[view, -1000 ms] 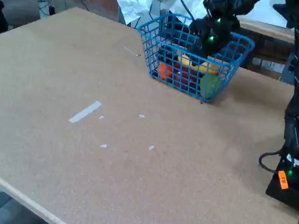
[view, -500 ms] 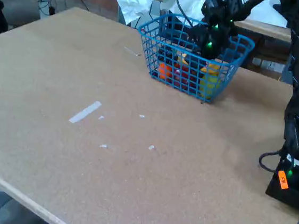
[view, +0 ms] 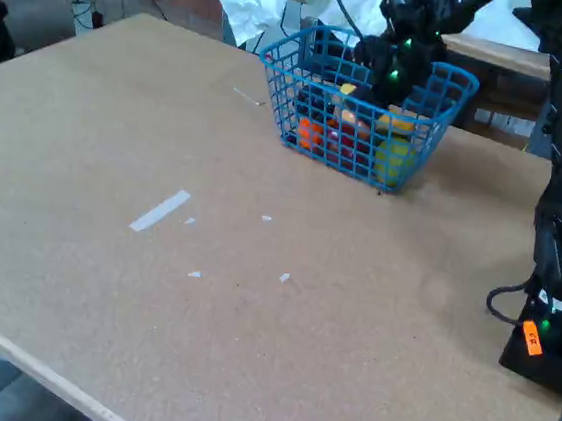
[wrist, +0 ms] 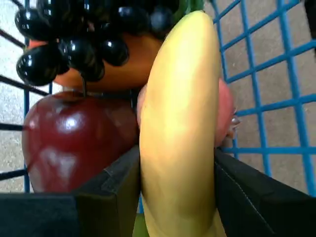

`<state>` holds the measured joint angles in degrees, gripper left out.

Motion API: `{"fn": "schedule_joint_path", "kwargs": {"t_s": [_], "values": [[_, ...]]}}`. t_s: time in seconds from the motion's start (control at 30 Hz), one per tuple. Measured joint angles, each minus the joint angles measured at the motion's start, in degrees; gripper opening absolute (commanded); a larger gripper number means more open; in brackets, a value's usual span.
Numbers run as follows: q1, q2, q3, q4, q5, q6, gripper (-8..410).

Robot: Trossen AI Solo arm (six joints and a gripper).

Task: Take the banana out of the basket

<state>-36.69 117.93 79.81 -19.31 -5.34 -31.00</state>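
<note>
Banana [wrist: 180, 128] clamped between end effector [wrist: 173, 197] fingers.

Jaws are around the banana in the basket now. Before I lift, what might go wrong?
1. The banana is gripped near its middle, but it may still slip out on the lift.
2. It lies against the apple and grapes; pulling up may drag them along.
3. The basket is light plastic and sits near the table edge; a snag might tip or shift it.
</note>
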Motion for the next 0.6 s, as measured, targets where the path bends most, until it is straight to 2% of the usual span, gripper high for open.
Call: {"fn": "schedule_joint_path", "kwargs": {"t_s": [0.37,0.6], "values": [[0.0,-7.8,0.0,1.3,-0.1,1.0,-1],[0.1,-17.0,0.0,1.8,-4.5,1.6,-1]]}}
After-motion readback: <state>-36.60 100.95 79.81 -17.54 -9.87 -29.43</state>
